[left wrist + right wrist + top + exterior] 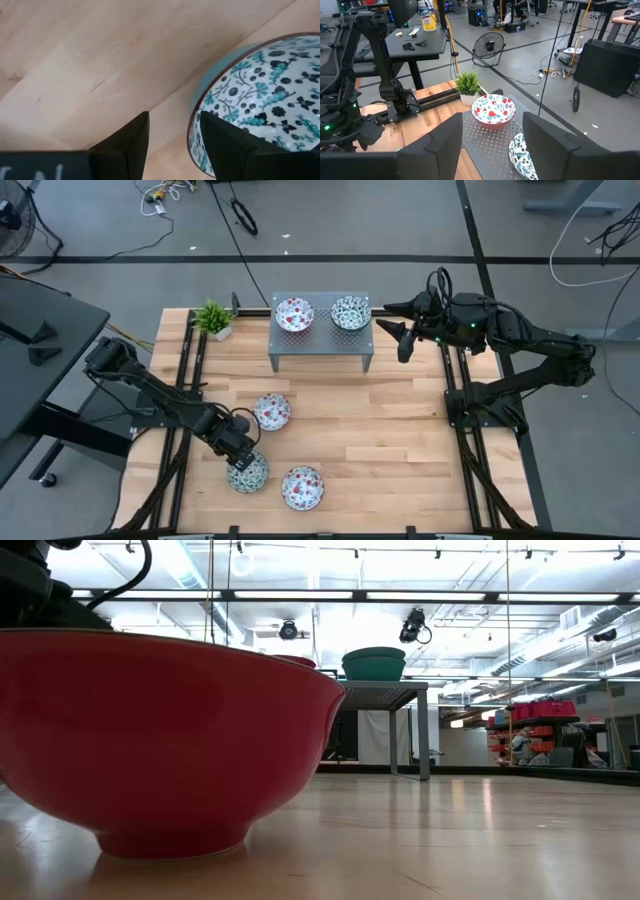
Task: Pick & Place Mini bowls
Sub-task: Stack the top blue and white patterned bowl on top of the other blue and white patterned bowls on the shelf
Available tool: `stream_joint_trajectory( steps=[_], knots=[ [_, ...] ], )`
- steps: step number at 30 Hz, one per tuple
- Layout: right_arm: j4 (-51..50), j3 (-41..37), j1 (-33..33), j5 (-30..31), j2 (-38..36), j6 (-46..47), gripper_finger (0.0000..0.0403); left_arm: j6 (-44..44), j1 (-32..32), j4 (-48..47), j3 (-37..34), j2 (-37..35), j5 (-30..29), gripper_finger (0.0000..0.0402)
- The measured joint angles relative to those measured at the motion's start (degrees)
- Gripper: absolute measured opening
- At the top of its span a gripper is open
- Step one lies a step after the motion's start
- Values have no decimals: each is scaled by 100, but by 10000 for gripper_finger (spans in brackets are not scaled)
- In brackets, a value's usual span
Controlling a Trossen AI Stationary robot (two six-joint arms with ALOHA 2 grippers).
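Wooden table [380, 440] carries six mini bowls. On the grey perforated stand [320, 345] at the far side sit a red-patterned bowl [294, 313] on the left and a stack of two teal-patterned bowls [350, 312] on the right. Nearer, on the left half, lie a red bowl [271, 412], a second red bowl [302, 487] closest to the near edge, and a teal bowl [247, 472]. The left gripper [238, 452] is at this teal bowl's rim, one finger [227, 145] inside and the other outside, not pressed together. The right gripper [396, 330] hovers just right of the stand, jaws spread and empty. A small potted plant [213, 318] stands left of the stand.
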Motion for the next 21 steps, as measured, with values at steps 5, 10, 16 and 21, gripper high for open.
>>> stream_joint_trajectory(
  steps=[5, 10, 16, 21],
  knots=[
    [0, 0, 0, 0, 0, 0, 210, 38, 0, 2, 1, 2, -8, 178],
    [0, 0, 0, 0, 0, -18, 210, 36, 0, 55, -1, 4, 33, 140],
    [0, 0, 0, 2, 0, -42, 210, 34, 0, 109, -1, 4, 27, 85],
    [4, 0, 1, 1, 1, -49, 210, 37, 26, 103, -1, 4, 43, 35]
  ],
)
